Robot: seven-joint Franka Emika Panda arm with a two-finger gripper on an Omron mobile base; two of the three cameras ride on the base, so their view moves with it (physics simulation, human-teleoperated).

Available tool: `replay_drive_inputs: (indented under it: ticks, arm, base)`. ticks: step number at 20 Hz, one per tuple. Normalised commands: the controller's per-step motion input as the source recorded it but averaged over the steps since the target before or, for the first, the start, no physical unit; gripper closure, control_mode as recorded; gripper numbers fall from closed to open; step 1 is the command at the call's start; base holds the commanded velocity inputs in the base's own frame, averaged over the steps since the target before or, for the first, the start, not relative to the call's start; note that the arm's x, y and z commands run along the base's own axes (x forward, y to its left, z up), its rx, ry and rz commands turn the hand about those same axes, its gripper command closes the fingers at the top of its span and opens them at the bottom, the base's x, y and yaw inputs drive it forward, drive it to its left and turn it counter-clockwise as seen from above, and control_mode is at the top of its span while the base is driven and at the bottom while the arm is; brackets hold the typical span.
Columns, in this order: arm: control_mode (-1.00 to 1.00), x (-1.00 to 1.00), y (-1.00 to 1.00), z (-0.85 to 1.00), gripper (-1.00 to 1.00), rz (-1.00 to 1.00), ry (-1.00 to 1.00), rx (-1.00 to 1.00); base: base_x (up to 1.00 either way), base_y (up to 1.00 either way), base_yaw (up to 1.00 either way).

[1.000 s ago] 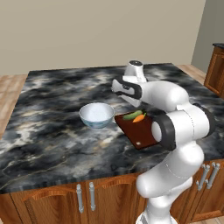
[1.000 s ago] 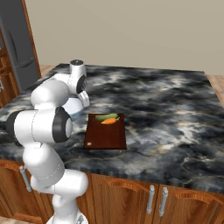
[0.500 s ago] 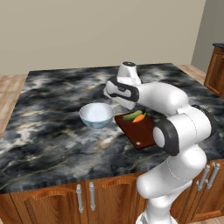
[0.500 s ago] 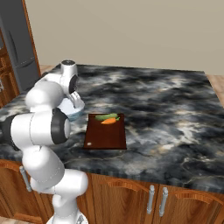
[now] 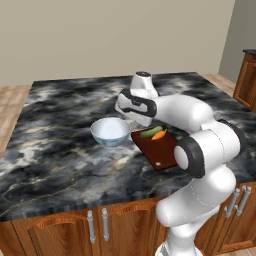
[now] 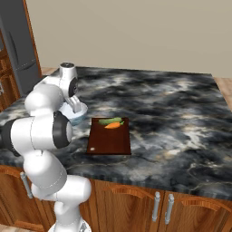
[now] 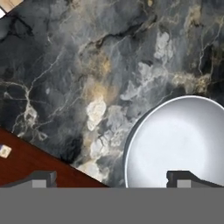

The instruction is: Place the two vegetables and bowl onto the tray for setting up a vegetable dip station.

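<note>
Gripper (image 7: 111,179) wide open and empty, hanging over the bowl's (image 5: 110,131) near rim, likely lining up a rim grasp. Bowl sits on the counter (image 5: 60,150) just off the tray's (image 5: 162,150) left edge. Carrot (image 5: 158,134) and green vegetable (image 5: 151,131) lie together at the tray's far end, leaving room for the bowl.
</note>
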Motion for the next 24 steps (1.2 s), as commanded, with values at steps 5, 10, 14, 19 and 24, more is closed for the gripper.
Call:
replay_drive_inputs:
  ticks: [5, 10, 14, 19, 24]
  arm:
    - [-1.0, 0.02, 0.02, -0.4, -1.0, 0.0, 0.0, 0.0]
    - [-1.0, 0.01, 0.02, -0.39, -1.0, 0.0, 0.0, 0.0]
    - [-1.0, 0.12, 0.18, -0.26, -1.0, 0.0, 0.0, 0.0]
    - [-1.0, 0.17, 0.21, -0.29, -1.0, 0.0, 0.0, 0.0]
    - [-1.0, 0.19, 0.17, -0.25, -1.0, 0.0, 0.0, 0.0]
  base:
    - [0.0, 0.0, 0.0]
    - [0.0, 0.0, 0.0]
    - [0.0, 0.0, 0.0]
    - [0.0, 0.0, 0.0]
    - [0.0, 0.0, 0.0]
